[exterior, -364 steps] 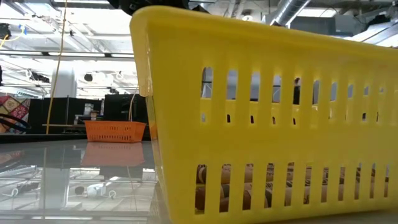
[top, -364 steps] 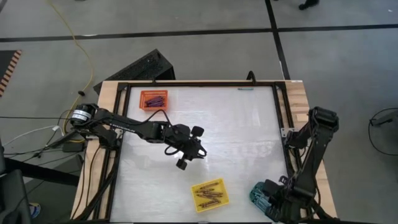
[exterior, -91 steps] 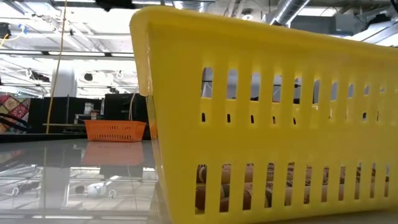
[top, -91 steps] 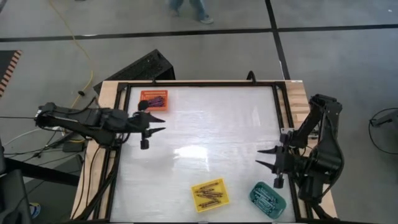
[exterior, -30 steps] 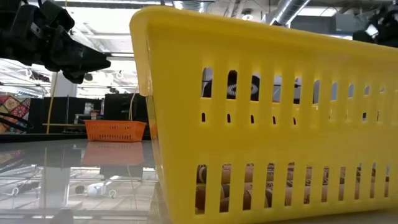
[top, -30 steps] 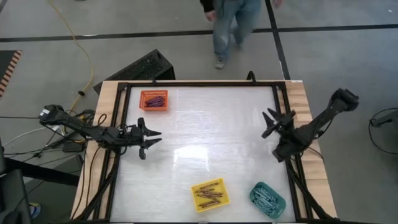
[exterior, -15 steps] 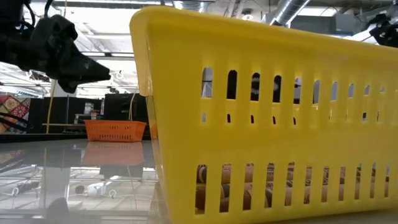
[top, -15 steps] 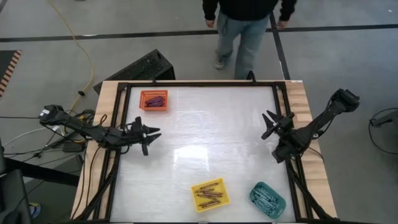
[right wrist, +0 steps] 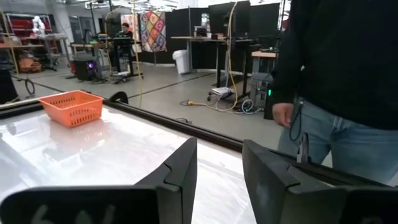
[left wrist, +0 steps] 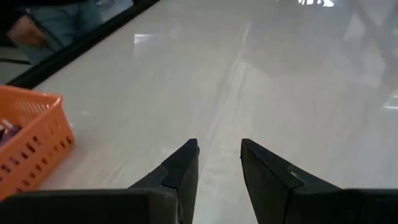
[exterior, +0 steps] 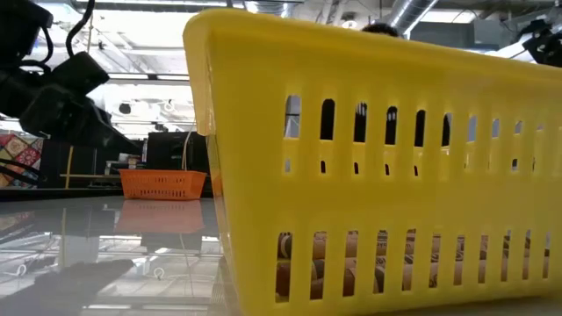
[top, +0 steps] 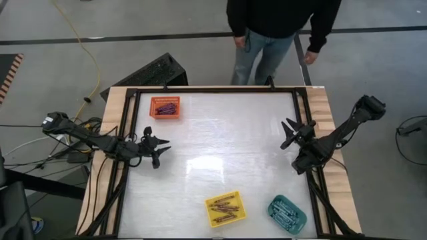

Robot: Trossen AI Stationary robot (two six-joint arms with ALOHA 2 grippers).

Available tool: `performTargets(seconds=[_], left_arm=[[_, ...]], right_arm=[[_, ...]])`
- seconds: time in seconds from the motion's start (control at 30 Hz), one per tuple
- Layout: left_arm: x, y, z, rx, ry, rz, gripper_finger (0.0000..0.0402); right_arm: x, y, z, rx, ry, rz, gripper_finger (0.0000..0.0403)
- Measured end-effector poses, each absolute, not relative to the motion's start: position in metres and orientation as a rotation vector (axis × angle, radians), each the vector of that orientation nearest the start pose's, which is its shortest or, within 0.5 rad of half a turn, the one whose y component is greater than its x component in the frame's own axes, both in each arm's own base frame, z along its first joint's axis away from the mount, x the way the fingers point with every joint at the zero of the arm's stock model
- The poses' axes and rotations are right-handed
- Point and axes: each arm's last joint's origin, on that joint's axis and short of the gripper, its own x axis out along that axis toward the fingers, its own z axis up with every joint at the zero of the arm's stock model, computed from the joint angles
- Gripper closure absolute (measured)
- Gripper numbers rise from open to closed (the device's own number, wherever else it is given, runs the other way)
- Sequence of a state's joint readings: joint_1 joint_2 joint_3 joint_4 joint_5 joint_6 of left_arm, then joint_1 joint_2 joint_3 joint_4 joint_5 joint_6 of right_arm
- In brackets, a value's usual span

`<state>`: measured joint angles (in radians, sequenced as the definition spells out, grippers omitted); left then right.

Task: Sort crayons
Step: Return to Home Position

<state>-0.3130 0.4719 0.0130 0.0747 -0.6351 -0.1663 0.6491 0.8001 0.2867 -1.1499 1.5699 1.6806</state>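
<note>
left end effector (left wrist: 219, 143): parted | right end effector (right wrist: 219, 142): seemingly parted

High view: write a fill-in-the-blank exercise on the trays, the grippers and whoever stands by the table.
The left gripper hovers nearest the ____ tray.
The teal tray stands beside the ____ tray.
The right gripper has its fingers ____.
At the table's far edge stands a ____.
Missing words: orange; yellow; open; person.
</note>
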Motion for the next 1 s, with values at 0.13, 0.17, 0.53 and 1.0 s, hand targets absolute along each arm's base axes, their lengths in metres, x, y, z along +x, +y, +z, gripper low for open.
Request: performTargets(seconds=[0.13,0.17,0.53,1.0], left_arm=[[0.115,-0.019,0.135,0.014,0.323,0.346,0.0291],[0.115,-0.019,0.135,0.014,0.323,0.346,0.0291],[0.115,-0.019,0.135,0.023,0.327,0.345,0.0291],[0.115,-0.019,0.136,0.022,0.326,0.345,0.0291]], right_arm=[[0.076,0.021,0.157,0.022,-0.010,-0.922,0.0269],[0.076,0.021,0.157,0.023,-0.010,-0.924,0.0269],[0.078,0.022,0.156,0.067,0.012,-0.934,0.0268],[0.091,0.033,0.149,0.396,0.183,-0.901,0.0268]])
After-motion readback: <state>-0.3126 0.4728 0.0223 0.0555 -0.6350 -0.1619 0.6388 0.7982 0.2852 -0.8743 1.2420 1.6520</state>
